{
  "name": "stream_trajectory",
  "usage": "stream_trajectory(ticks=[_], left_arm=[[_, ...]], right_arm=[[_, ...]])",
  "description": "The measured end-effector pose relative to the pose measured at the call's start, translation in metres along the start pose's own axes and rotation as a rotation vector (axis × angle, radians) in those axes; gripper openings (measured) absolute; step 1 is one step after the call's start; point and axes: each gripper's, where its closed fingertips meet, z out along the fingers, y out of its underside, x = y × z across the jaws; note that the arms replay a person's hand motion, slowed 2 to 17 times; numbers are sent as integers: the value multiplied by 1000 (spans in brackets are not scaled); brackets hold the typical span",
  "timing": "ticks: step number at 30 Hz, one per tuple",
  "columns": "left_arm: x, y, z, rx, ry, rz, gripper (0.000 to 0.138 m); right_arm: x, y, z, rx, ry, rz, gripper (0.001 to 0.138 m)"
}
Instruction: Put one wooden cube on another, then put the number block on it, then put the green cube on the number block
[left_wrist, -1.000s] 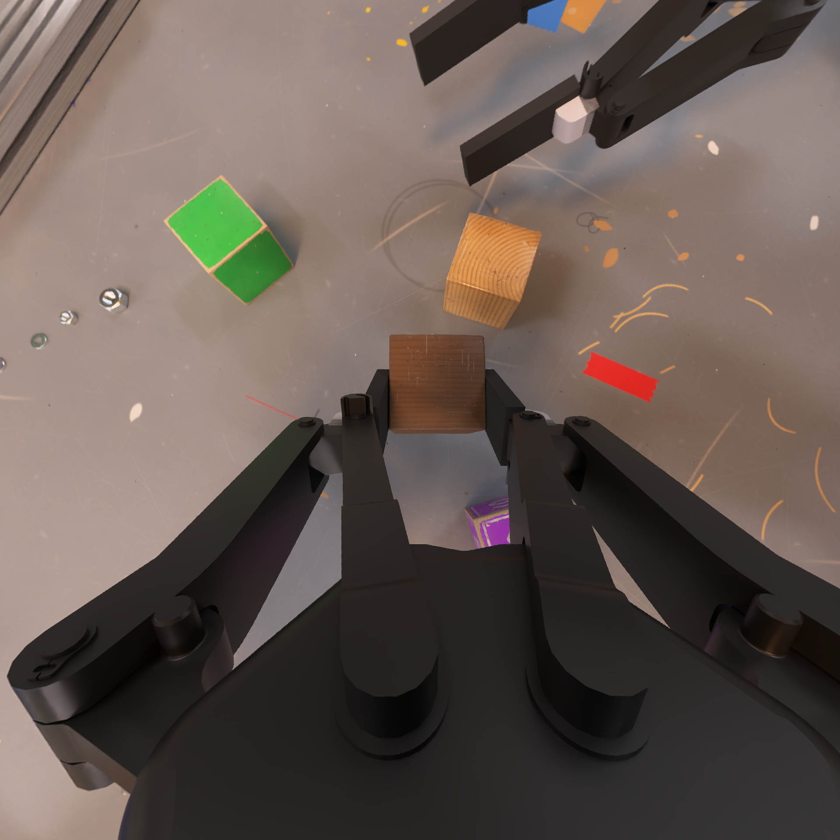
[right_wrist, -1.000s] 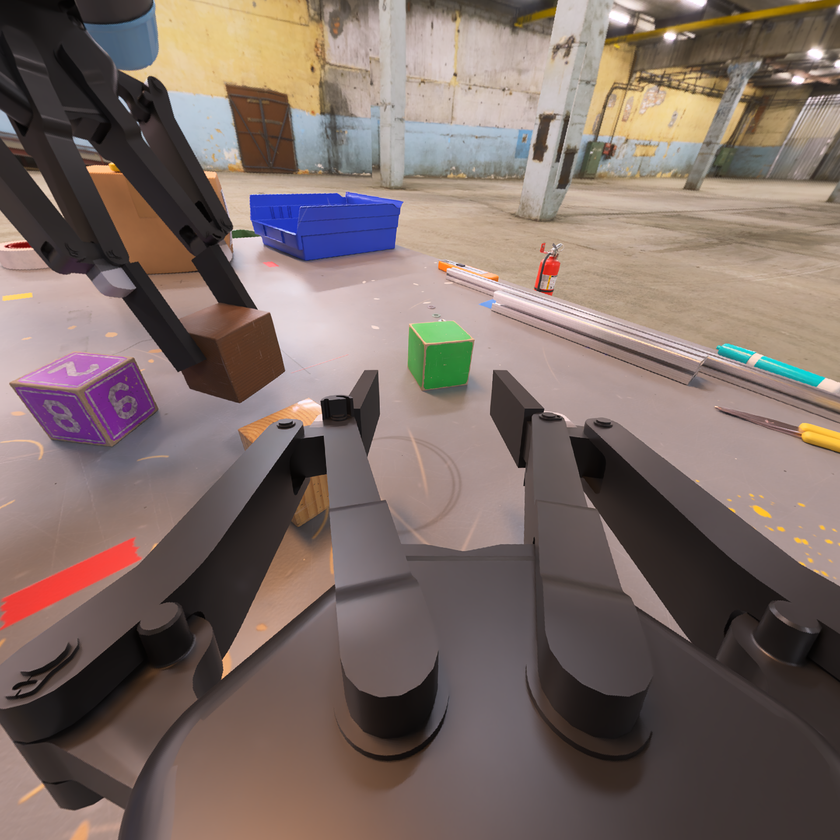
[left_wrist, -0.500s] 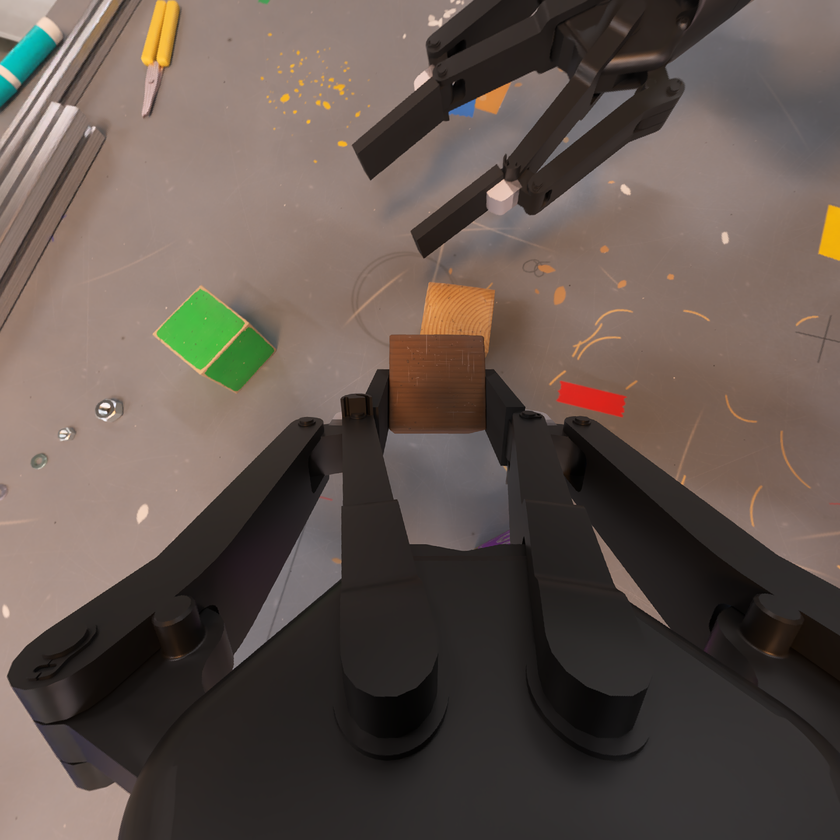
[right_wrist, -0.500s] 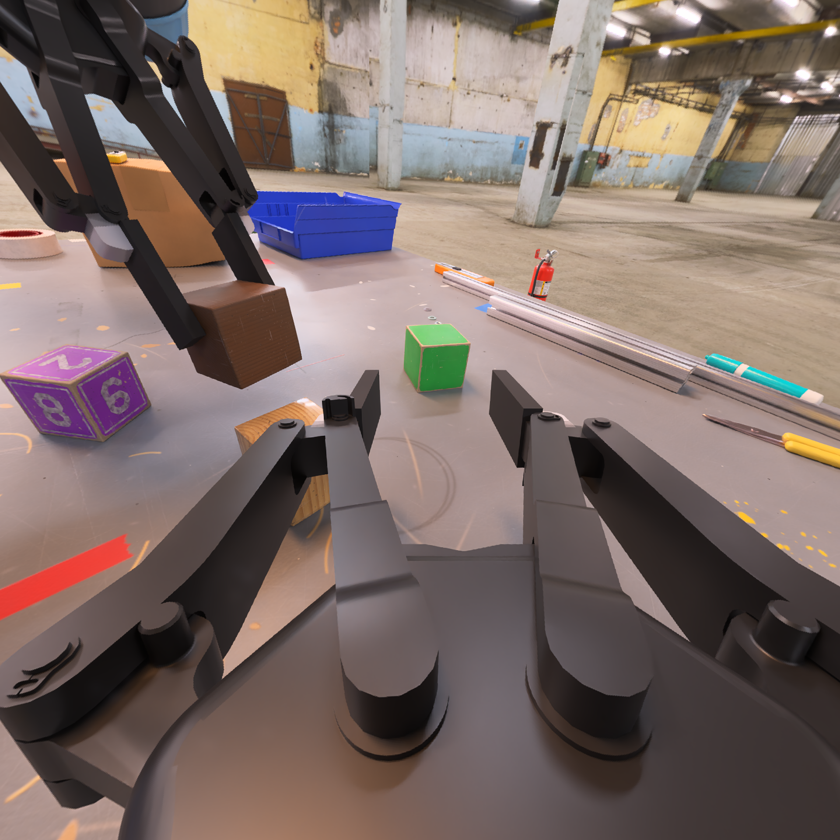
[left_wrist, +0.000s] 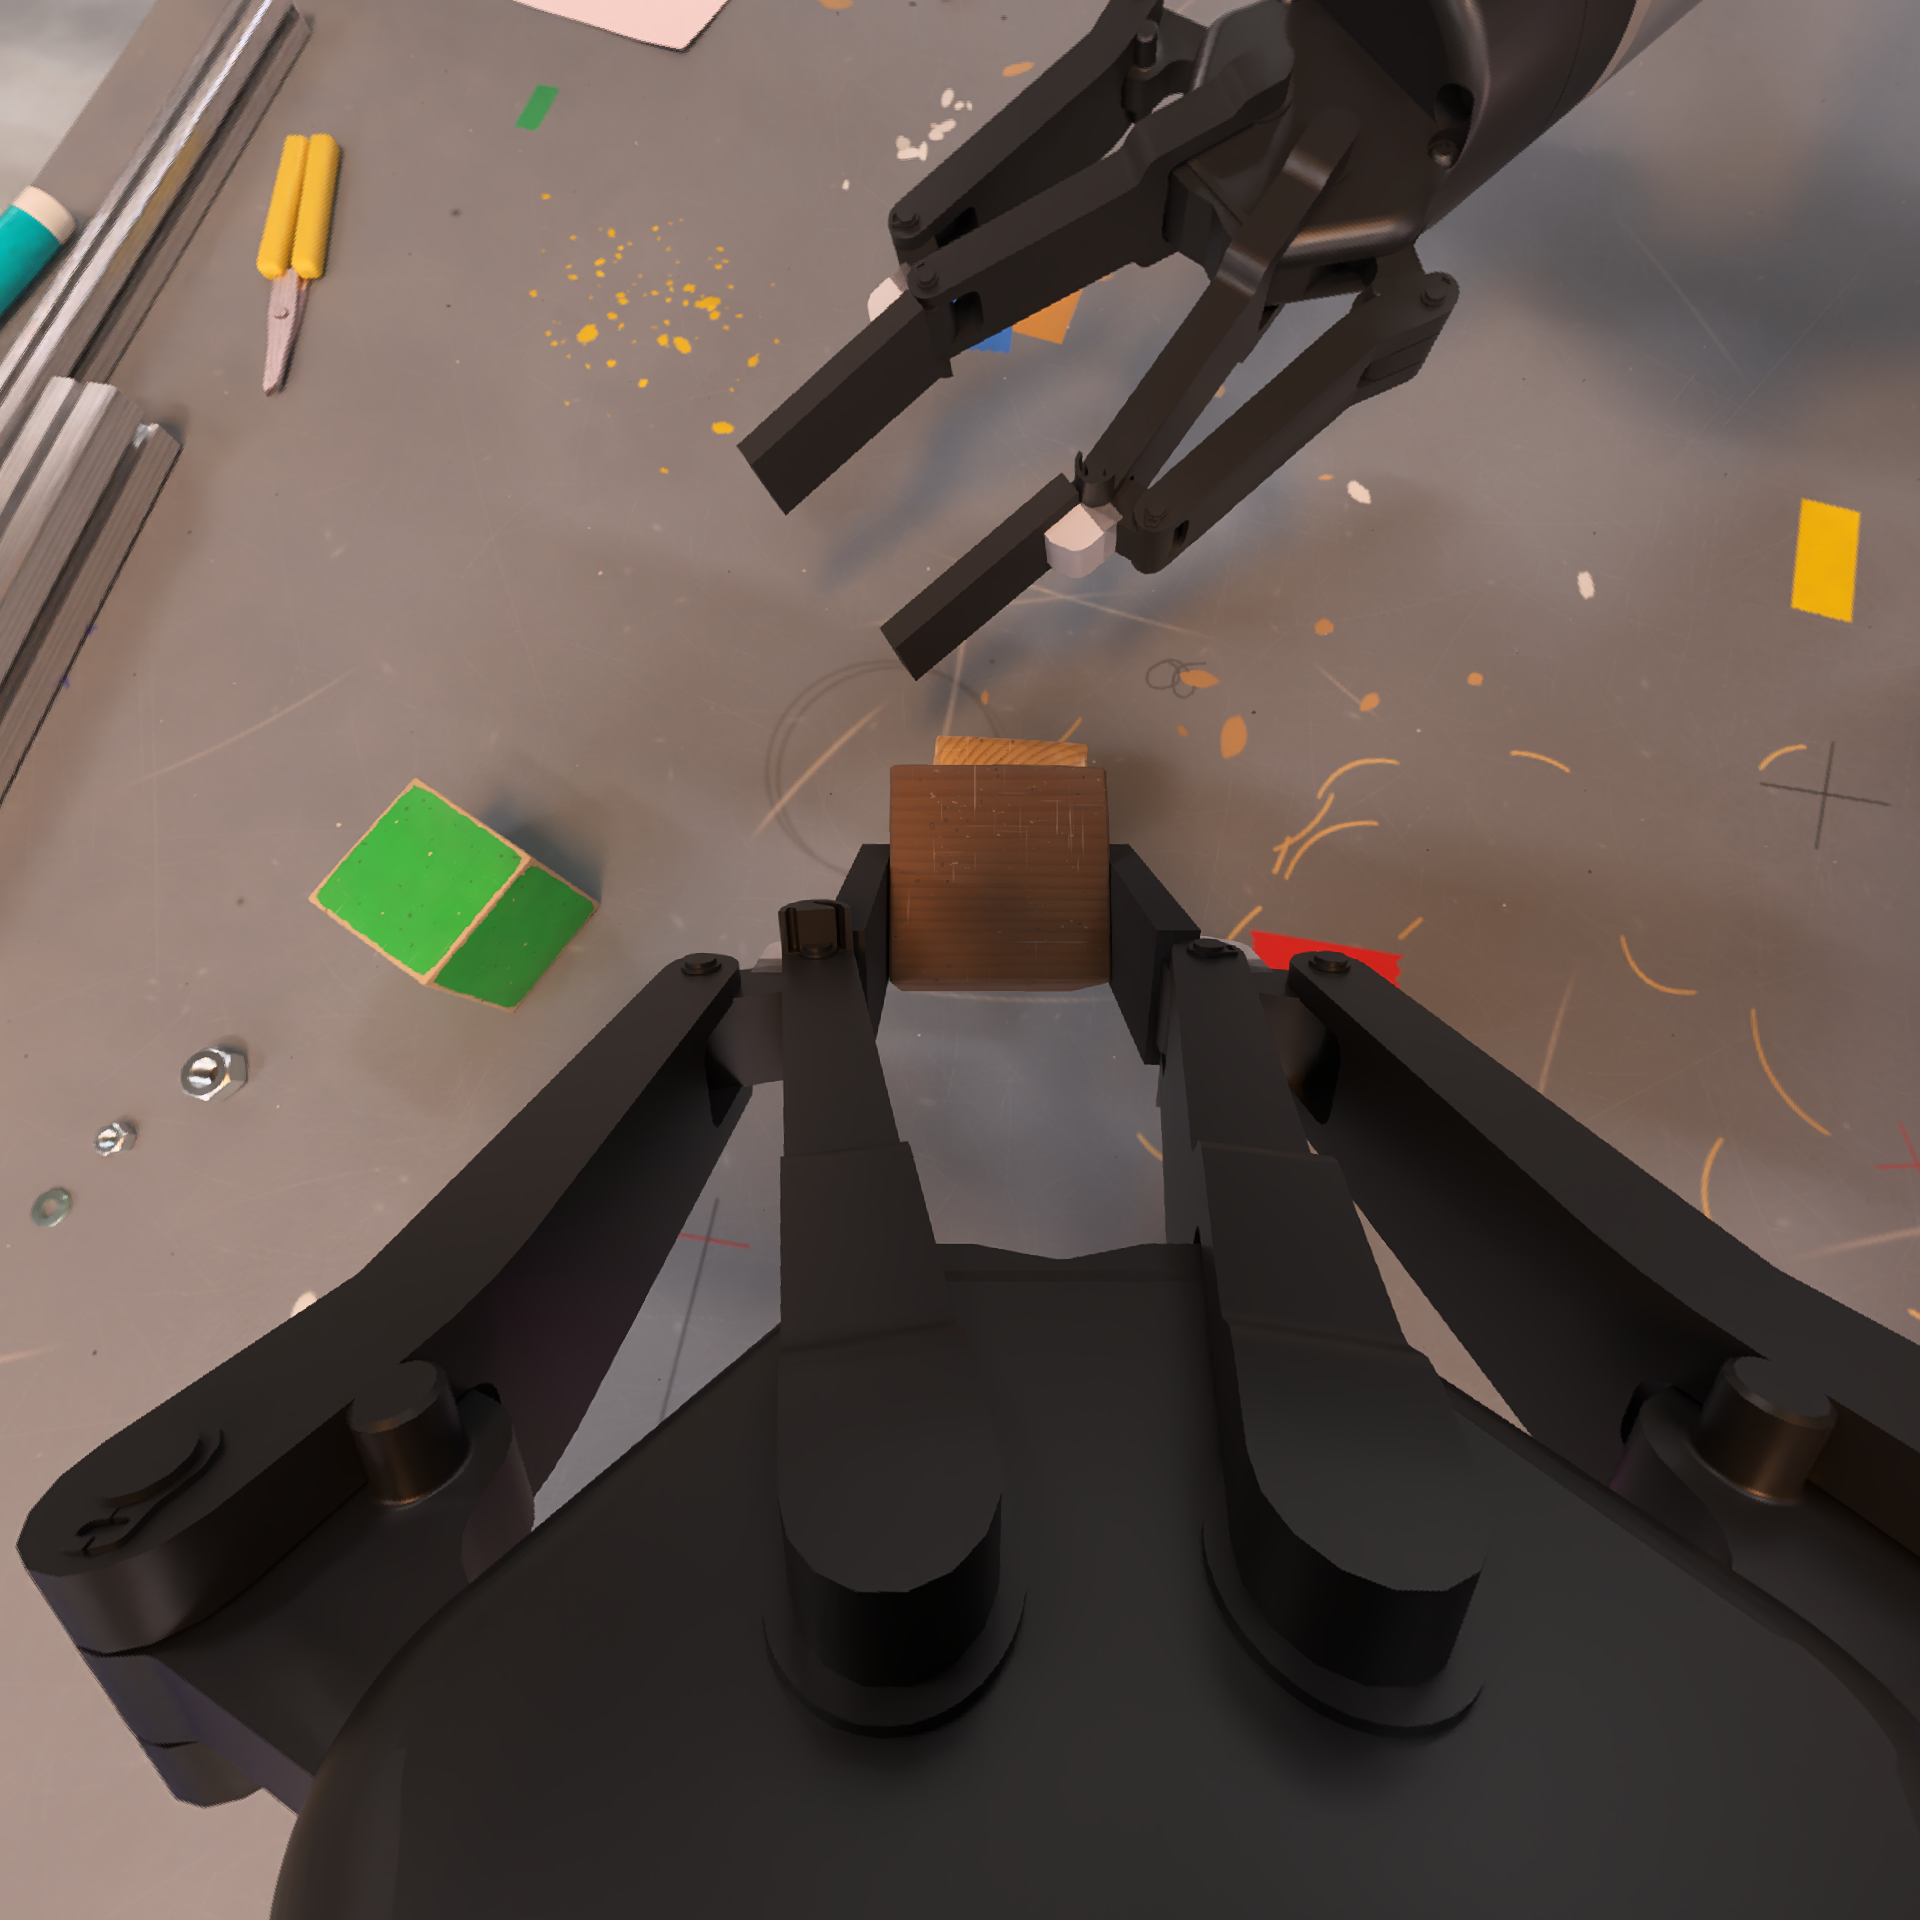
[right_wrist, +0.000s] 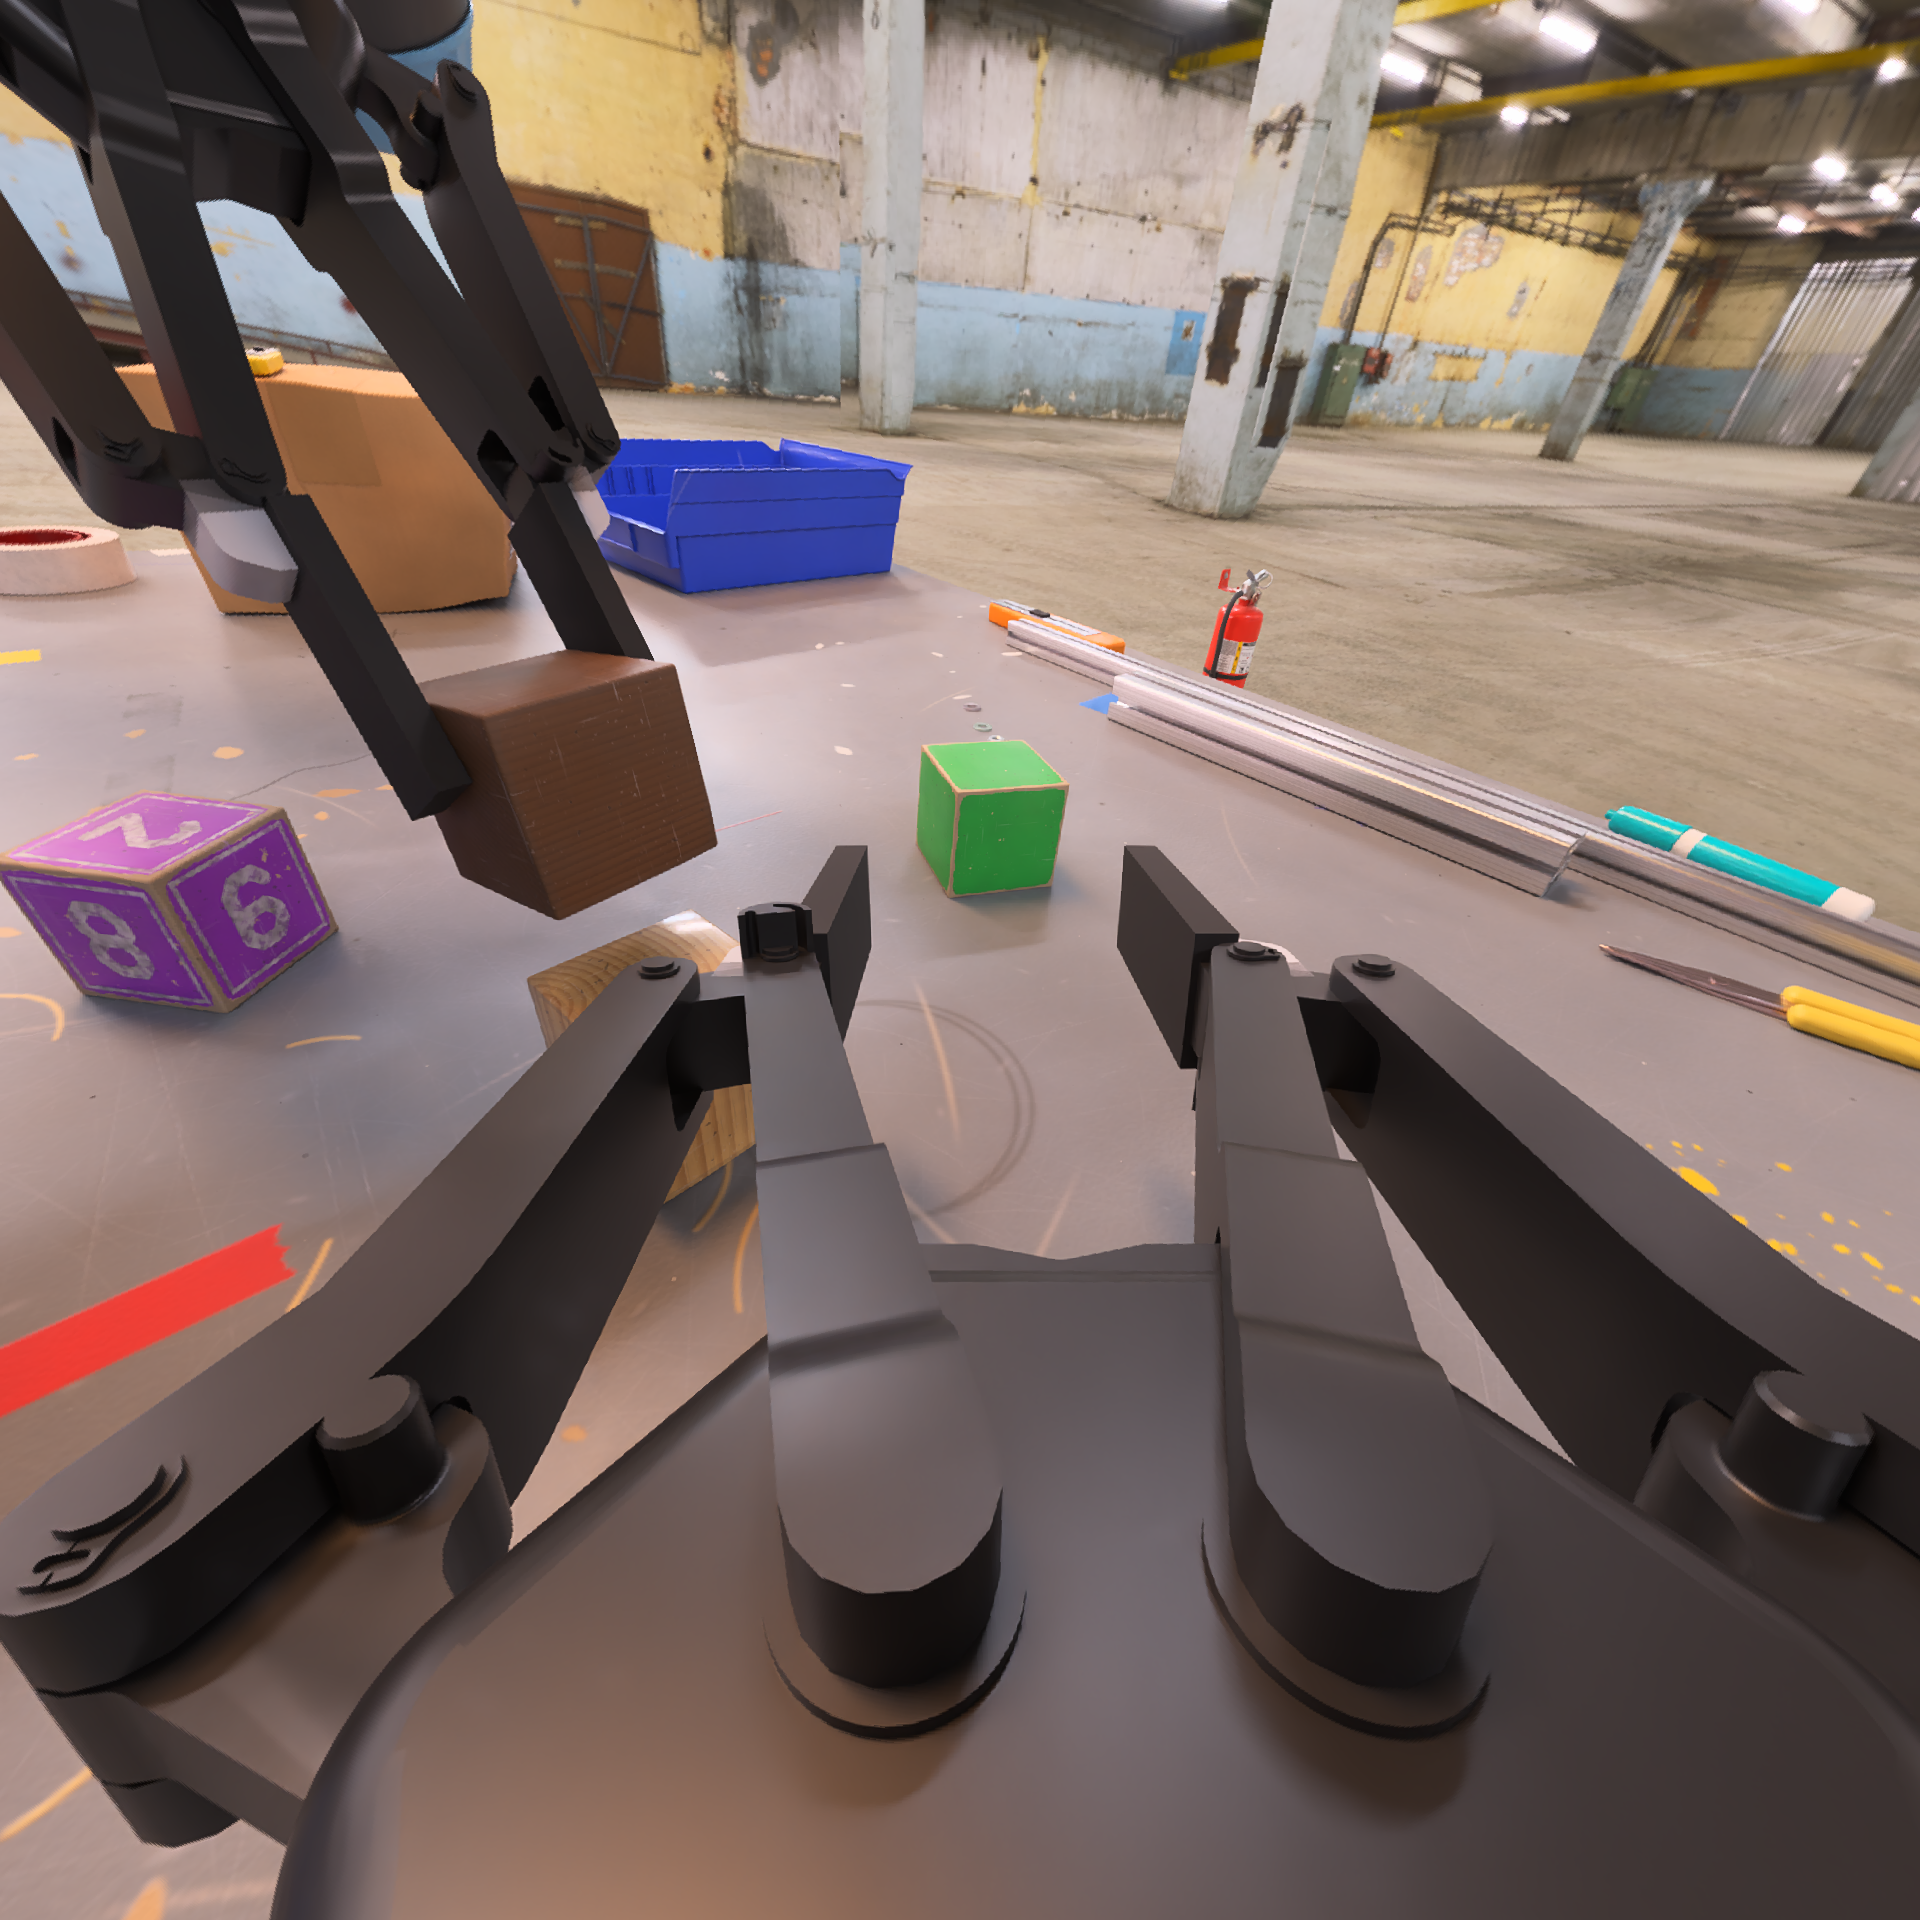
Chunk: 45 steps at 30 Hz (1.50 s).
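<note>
My left gripper (left_wrist: 1000, 883) is shut on a dark brown wooden cube (left_wrist: 997, 878) and holds it in the air above a light wooden cube (left_wrist: 1010, 750), which it mostly hides. In the right wrist view the dark cube (right_wrist: 582, 784) hangs above the light cube (right_wrist: 644, 997) on the table. The green cube (left_wrist: 452, 894) lies to the left; it also shows in the right wrist view (right_wrist: 992, 816). The purple number block (right_wrist: 171, 899) sits at the left. My right gripper (right_wrist: 992, 935) is open and empty, near the light cube.
Metal rails (right_wrist: 1340, 769), a teal marker (right_wrist: 1735, 862) and yellow-handled scissors (right_wrist: 1829, 1023) lie along the table's right side. A blue bin (right_wrist: 748, 509), a cardboard box (right_wrist: 384, 499) and a tape roll (right_wrist: 52, 556) stand at the back. Nuts (left_wrist: 213, 1070) lie left.
My left gripper has risen with the dark cube and moved over the light wooden cube, which now is nearly hidden beneath it. The right gripper stays open in place.
</note>
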Motion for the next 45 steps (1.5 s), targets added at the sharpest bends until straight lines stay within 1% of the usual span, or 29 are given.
stream_trajectory(ticks=[10, 19, 34, 45], left_arm=[[5, -9, 14, -22, 16, 31, 52], [6, -15, 22, -40, 22, 33, 52], [7, -19, 26, -83, 15, 74, 52], [6, -25, 26, -85, 10, 70, 52]], right_arm=[[1, 0, 0, -3, 1, -1, 64], [1, -1, -1, 1, 9, -11, 64], [1, -3, -2, 9, 9, -12, 64], [-1, -3, -2, 5, 4, -18, 64]])
